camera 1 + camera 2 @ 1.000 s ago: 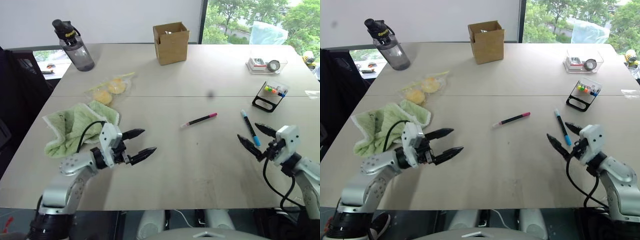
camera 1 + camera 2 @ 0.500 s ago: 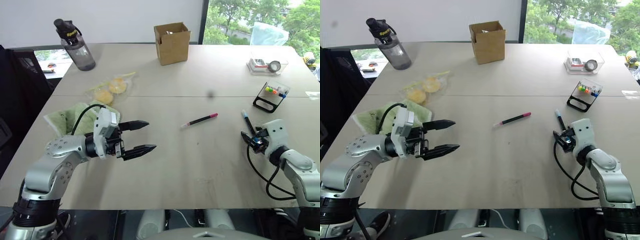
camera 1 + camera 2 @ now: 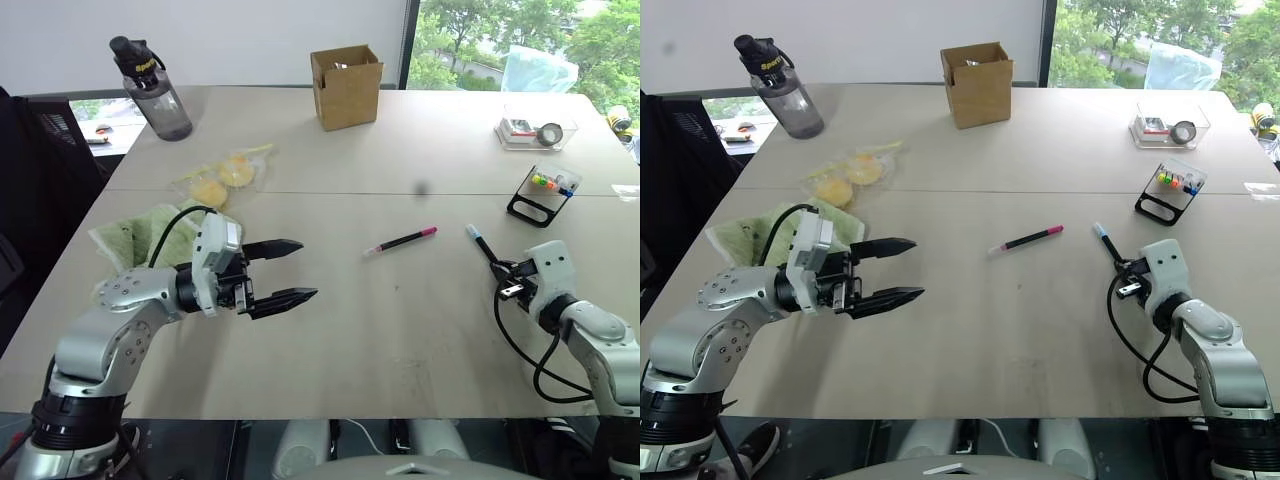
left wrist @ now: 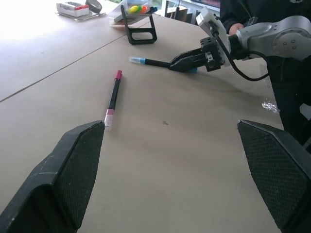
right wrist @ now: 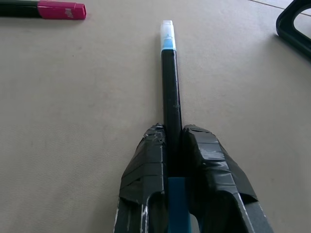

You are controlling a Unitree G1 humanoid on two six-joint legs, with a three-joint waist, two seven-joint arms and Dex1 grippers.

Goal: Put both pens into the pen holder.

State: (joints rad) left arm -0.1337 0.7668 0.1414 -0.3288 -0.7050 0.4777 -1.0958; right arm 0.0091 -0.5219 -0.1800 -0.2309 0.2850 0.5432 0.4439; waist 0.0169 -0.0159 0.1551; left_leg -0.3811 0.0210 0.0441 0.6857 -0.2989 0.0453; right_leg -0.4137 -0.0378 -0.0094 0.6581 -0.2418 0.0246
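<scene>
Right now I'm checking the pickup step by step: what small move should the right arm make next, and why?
Probably lift. The right gripper is shut on the blue pen, which seems to lie on the table. The pen holder stands further back, so raising it first looks sensible.

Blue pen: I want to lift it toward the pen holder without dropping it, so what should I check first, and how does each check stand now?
1. Right gripper shut on the blue pen: ok.
2. Pen runs straight out between the fingers: ok.
3. Pen lifted clear of the table: cannot tell.
4. Way to the pen holder free of other things: ok.
5. Pink pen lies apart from the grip: ok.
6. Left gripper open, holding nothing: ok.
</scene>
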